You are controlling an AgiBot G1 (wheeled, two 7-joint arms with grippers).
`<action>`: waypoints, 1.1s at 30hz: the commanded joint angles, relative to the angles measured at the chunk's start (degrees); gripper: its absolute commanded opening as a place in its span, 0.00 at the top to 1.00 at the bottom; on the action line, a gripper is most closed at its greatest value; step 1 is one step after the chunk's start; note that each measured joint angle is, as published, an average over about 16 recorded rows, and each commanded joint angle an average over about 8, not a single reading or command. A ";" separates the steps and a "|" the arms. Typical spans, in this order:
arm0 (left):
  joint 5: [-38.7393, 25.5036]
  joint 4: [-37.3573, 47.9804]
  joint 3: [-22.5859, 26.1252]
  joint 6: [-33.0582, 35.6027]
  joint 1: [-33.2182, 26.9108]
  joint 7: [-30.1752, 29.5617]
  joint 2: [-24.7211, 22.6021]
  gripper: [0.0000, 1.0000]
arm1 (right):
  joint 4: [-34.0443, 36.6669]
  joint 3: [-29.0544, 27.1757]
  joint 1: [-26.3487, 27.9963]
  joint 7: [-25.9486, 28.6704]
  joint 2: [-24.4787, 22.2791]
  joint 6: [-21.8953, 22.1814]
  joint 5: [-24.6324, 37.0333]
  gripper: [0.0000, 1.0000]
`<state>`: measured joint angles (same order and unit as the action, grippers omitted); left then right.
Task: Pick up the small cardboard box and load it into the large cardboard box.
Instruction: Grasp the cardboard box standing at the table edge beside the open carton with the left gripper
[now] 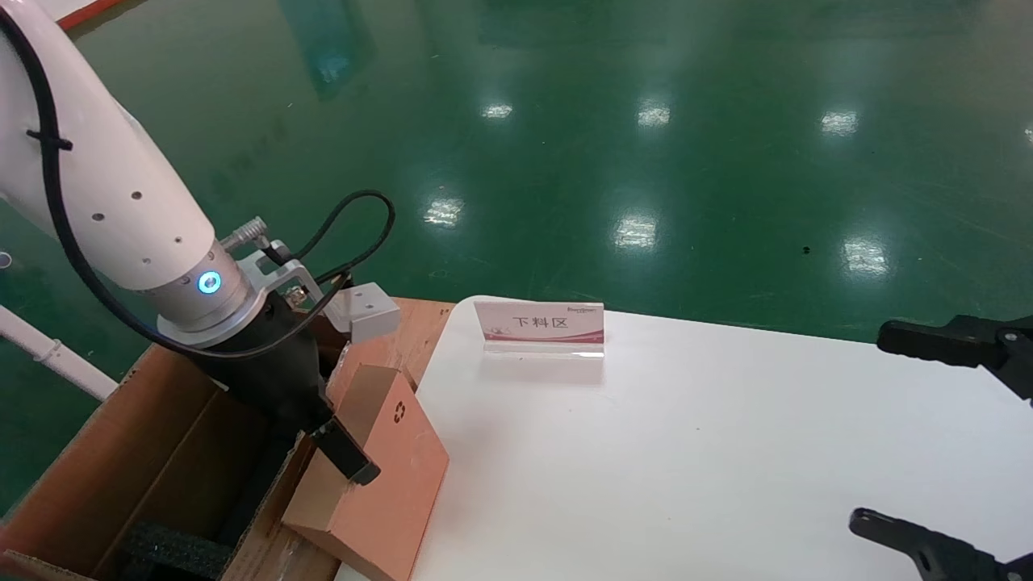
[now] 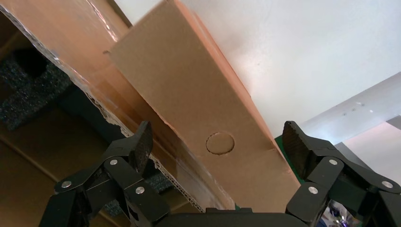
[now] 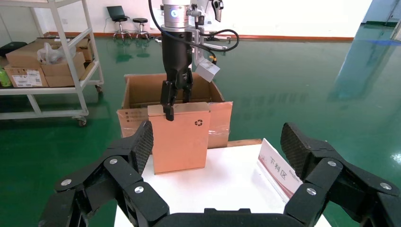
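The small cardboard box (image 1: 395, 476) stands on edge at the white table's left edge, tilted, with its recycling symbol toward the table. It also shows in the left wrist view (image 2: 189, 85) and the right wrist view (image 3: 182, 139). My left gripper (image 1: 343, 452) is open and straddles the box's top edge (image 2: 218, 142), its fingers (image 2: 142, 142) apart from the cardboard. The large cardboard box (image 1: 161, 452) stands open right beside the small box, with black foam (image 1: 173, 549) inside and a taped flap (image 2: 94, 28). My right gripper (image 1: 870, 426) is open and empty at the table's right.
A sign stand with red and white print (image 1: 539, 327) stands at the back of the white table (image 1: 686, 452). A white shelf cart with cartons (image 3: 47, 56) stands off on the green floor, beyond the large box.
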<state>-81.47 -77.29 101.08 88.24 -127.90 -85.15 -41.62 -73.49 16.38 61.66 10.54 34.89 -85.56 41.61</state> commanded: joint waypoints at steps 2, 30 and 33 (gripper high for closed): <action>0.18 -0.05 0.87 -0.20 0.03 0.07 -0.10 0.00 | 0.00 0.01 0.00 -0.01 0.00 0.01 -0.01 0.00; 0.21 -0.06 1.87 -0.63 0.12 0.18 -0.23 1.00 | 0.02 0.02 -0.01 -0.02 -0.02 0.03 -0.03 1.00; 0.20 -0.06 1.84 -0.61 0.12 0.18 -0.22 1.00 | 0.02 0.02 -0.01 -0.02 -0.02 0.03 -0.03 1.00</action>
<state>-81.27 -77.36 102.92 87.63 -127.78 -84.97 -41.84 -73.47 16.40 61.65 10.53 34.87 -85.53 41.58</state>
